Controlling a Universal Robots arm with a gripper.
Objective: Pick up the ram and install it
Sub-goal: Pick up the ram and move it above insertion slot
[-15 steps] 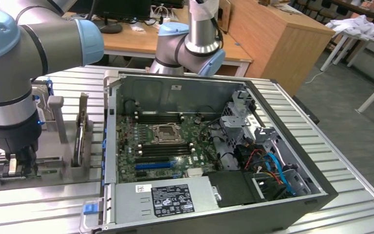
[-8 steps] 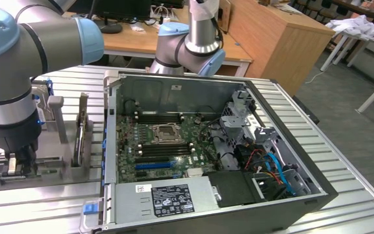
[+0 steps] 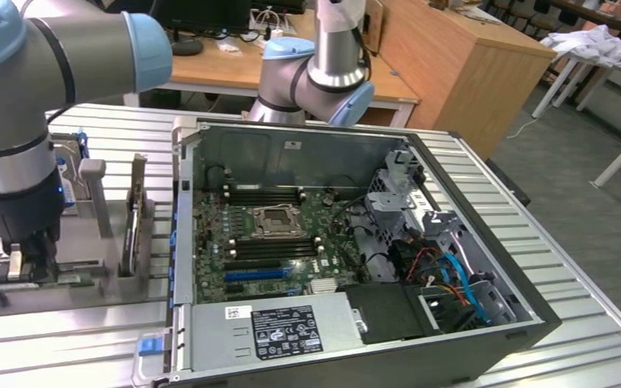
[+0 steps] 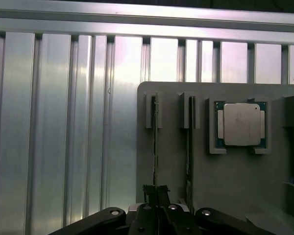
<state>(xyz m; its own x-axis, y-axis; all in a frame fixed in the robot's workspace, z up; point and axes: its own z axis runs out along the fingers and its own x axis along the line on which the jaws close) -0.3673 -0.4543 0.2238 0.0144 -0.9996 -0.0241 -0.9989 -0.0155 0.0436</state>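
Tagging gripper (image 4: 157,195) as pinched together on the top edge of the ram (image 4: 155,139), around the middle of the stick. No visible gap between the fingers. Not lifted yet, going by the wrist view: stick standing on edge in its slot in the grey fixture tray (image 4: 235,183).

Key relation: ram directly under the tool, long axis running straight away from the wrist along the slot, fingers closing across the thin side. In the exterior view, down at the exterior view's left, well apart from the open computer case (image 3: 289,149) on the exterior view's right.

Containers:
- Tray, sitting on the ribbed metal table (image 4: 63,127): holding the gripped stick, a second stick (image 4: 191,142) on edge in the parallel slot just beside it, and a square silver processor chip (image 4: 242,124) in its own pocket beyond that.
- Case: lying open side up, motherboard (image 3: 289,255) exposed, processor socket (image 3: 278,218) mid-board with dark memory slots on either side. Slots probably unfilled, but too small to call.
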